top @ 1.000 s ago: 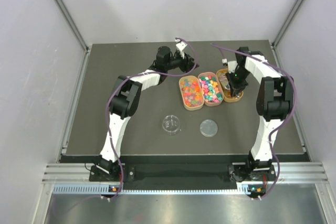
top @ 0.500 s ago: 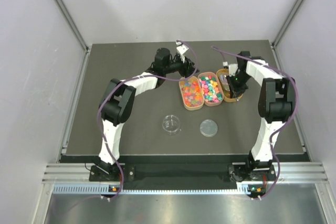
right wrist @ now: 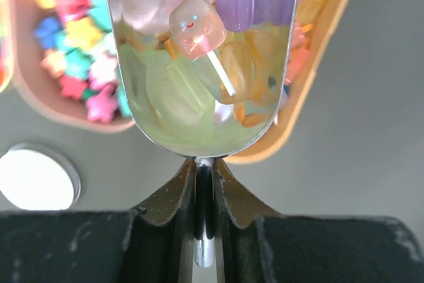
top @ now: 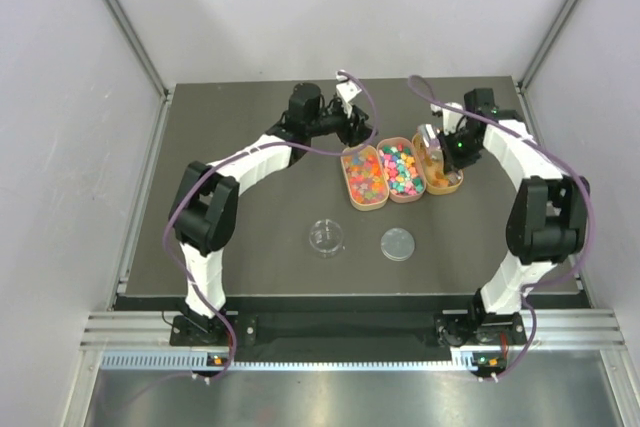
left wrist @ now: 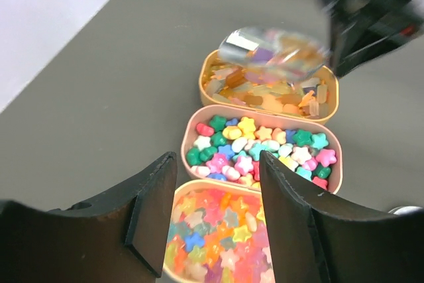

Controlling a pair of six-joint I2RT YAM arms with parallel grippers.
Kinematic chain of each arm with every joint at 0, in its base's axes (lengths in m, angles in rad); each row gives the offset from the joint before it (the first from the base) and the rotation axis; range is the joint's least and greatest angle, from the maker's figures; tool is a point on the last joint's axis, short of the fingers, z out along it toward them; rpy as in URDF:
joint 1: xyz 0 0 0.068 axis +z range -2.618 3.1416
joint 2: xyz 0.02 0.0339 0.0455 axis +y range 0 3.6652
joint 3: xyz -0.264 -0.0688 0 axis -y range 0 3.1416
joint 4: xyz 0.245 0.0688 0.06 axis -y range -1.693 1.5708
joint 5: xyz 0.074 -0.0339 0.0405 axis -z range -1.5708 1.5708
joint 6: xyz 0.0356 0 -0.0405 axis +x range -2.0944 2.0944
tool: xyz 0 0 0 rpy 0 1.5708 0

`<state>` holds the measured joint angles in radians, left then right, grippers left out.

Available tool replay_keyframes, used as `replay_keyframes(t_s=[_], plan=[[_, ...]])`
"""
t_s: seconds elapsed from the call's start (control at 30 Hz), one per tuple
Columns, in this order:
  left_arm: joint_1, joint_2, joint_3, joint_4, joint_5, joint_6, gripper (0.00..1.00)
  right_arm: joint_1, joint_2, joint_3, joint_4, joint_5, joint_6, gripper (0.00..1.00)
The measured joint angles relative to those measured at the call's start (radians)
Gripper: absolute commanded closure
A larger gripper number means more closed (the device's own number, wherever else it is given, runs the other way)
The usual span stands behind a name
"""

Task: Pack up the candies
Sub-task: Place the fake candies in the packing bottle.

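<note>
Three oval tan trays (top: 383, 206) sit side by side, touching, at the far middle of the dark grey table (top: 240, 217), each with its long axis running far to near. They hold the tiny multicoloured candies (top: 400, 169): glossy translucent ones in the left tray, opaque stars and ovals (left wrist: 258, 147) in the middle one, and orange-yellow translucent pieces in the right. The right gripper (right wrist: 204, 170) is clamped on the thin handle of a shiny metal scoop (right wrist: 199, 117), whose long axis points straight away from the fingers. Its bowl is heaped with pale green, orange and purple sweets and a pink smiling lollipop (right wrist: 199, 28), and it hangs over the right tray. In the left wrist view the scoop (left wrist: 275, 51) lies lengthwise above that farthest tray. The left gripper (left wrist: 217, 164) hovers over the left tray with its jaws spread and nothing between them. Nearer the arm bases, well apart from the trays, stand a small round clear dish (top: 325, 237) and a round clear lid (top: 397, 243).
</note>
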<state>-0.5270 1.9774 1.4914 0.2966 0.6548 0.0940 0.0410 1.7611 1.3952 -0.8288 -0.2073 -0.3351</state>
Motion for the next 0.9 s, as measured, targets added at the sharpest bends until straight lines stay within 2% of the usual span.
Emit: replay_keyframes(t_s=[0.2, 0.4, 0.5, 0.67, 0.9], plan=[[-0.002, -0.12, -0.012, -0.124, -0.13, 0.064, 0.46, 0.001, -0.177, 0.021, -0.111, -0.016, -0.15, 1.0], [0.012, -0.299, -0.161, -0.185, -0.325, 0.082, 0.49, 0.034, -0.256, 0.005, -0.267, -0.006, -0.327, 1.0], [0.046, -0.368, -0.253, -0.209, -0.401, 0.081, 0.5, 0.111, -0.309, -0.018, -0.333, 0.023, -0.411, 1.0], [0.161, -0.479, -0.422, -0.253, -0.505, 0.048, 0.51, 0.318, -0.381, -0.026, -0.398, 0.056, -0.517, 1.0], [0.343, -0.627, -0.573, -0.302, -0.6, -0.048, 0.5, 0.48, -0.336, 0.023, -0.42, 0.075, -0.546, 1.0]])
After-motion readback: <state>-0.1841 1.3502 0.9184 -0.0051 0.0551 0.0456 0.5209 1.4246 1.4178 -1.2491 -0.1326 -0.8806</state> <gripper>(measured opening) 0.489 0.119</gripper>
